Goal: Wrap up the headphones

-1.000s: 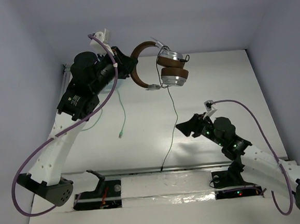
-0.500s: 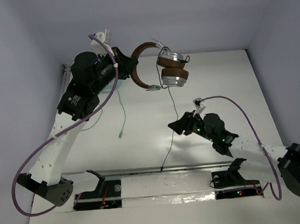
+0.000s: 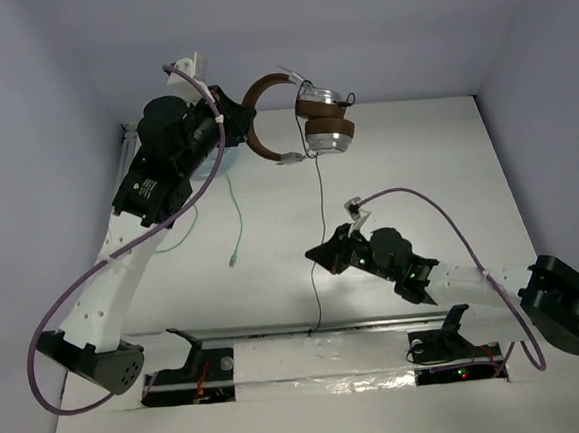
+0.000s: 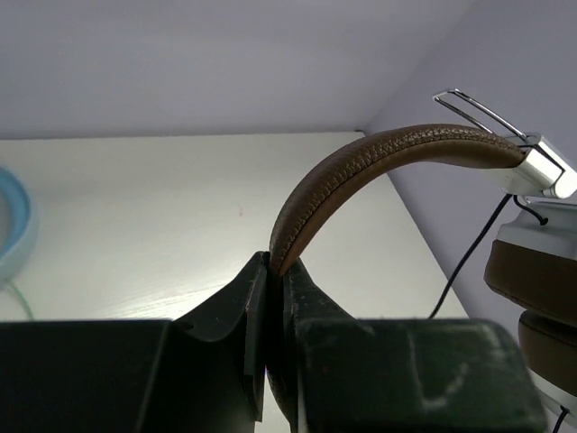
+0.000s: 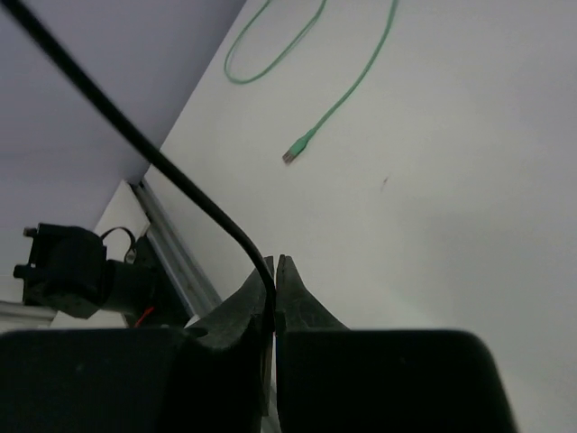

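The headphones [image 3: 327, 131], with brown headband and silver earcups, hang in the air at the back of the table. My left gripper [image 3: 246, 128] is shut on the headband [image 4: 379, 158], which rises from between its fingertips [image 4: 276, 267]; both brown-padded earcups show at the right edge. The thin black cable [image 3: 319, 204] drops from the earcups to the table's near edge. My right gripper [image 3: 316, 257] is shut on this cable partway down. In the right wrist view the cable [image 5: 162, 162] bends into the closed tips of the gripper [image 5: 275, 268].
A pale green cable [image 3: 235, 216] lies on the table left of the black one, its plug [image 5: 293, 154] pointing towards the near edge. A light blue bowl-like thing sits at the back left. A metal rail [image 3: 278, 329] runs along the near edge.
My right gripper moved left to the black cable and shut on it. The left arm shifted the headphones slightly left and back.
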Motion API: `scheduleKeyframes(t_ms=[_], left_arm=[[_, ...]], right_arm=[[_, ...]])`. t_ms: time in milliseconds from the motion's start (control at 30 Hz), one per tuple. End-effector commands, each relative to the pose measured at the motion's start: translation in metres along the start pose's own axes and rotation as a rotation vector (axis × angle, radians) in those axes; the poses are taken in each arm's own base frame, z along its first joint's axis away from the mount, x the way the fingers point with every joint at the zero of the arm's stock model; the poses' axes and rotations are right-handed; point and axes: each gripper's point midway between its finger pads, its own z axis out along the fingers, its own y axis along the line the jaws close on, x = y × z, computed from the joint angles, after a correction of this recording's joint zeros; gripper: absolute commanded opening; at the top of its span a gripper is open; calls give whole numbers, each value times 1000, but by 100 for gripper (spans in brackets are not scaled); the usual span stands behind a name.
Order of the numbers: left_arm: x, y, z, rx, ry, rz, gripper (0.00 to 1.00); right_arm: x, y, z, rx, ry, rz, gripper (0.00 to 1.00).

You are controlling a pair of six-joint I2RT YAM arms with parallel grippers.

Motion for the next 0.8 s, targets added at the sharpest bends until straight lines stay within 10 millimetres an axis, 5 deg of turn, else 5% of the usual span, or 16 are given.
scheduleKeyframes(t_ms=[0,233,367,433,500,533,633,767], left_arm=[[-53,14,1,-58,-195,-45,0],[-50,78,2,-352,-268,10,0],[-30,116,-2,-519,-249,70,0],[-22,126,-5,-561,-230,87,0],[-3,141,-8,-623,-194,118,0],[4,143,-9,-636,-179,130,0],[37,150,-14,-724,-98,217,0],[83,153,-27,-774,19,316,0]], right_arm=[[15,38,6,-36,52,-52,0],[46,68,-8,30,145,-81,0],[55,82,-27,89,237,-143,0],[40,103,-33,82,232,-166,0],[44,112,-45,86,294,-209,0],[30,131,-47,57,282,-213,0],[33,136,-60,82,373,-271,0],[11,144,-67,139,376,-344,0]])
